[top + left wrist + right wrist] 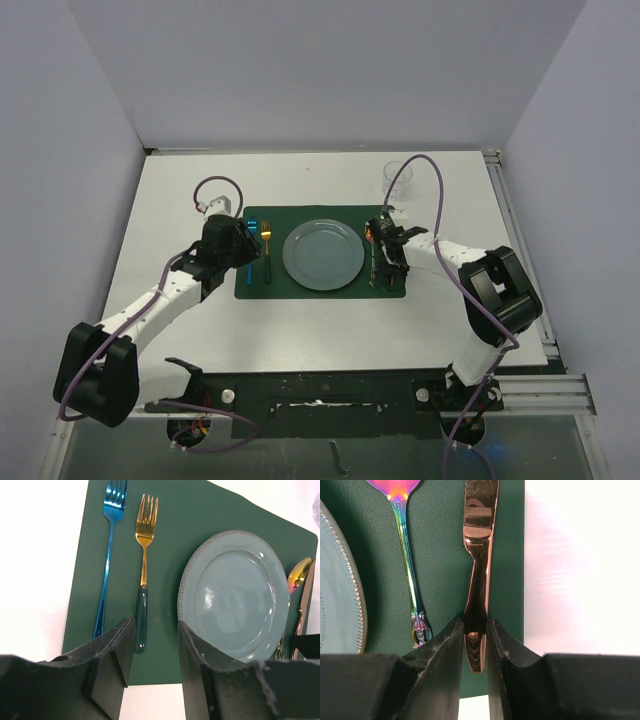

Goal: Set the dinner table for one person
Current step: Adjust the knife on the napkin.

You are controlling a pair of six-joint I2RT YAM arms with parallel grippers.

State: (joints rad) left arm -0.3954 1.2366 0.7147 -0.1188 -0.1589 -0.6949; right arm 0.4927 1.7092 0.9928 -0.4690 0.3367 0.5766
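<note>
The white dinner table (300,335) fills the floor of a grey-walled enclosure, with both arm bases at its near edge. A dark green placemat (165,555) sits on its middle.

A blue-grey plate (322,254) with a beaded rim sits at the centre of the placemat. To its left a metallic blue fork (106,570) and a gold fork (144,555) with a dark green handle lie side by side, tines pointing away from the arms. To its right are an iridescent spoon (406,550) and a copper-coloured knife (480,555), the knife nearer the placemat's right edge. A clear glass (397,178) stands on the bare tabletop beyond the placemat's far right corner.

The left gripper (155,630) hangs over the placemat's left edge, about half open and holding nothing, with the gold fork's handle end just beside its left finger. The right gripper (475,625) is closed on the knife's handle. Whether the knife rests on the placemat or is just clear of it cannot be told.
</note>
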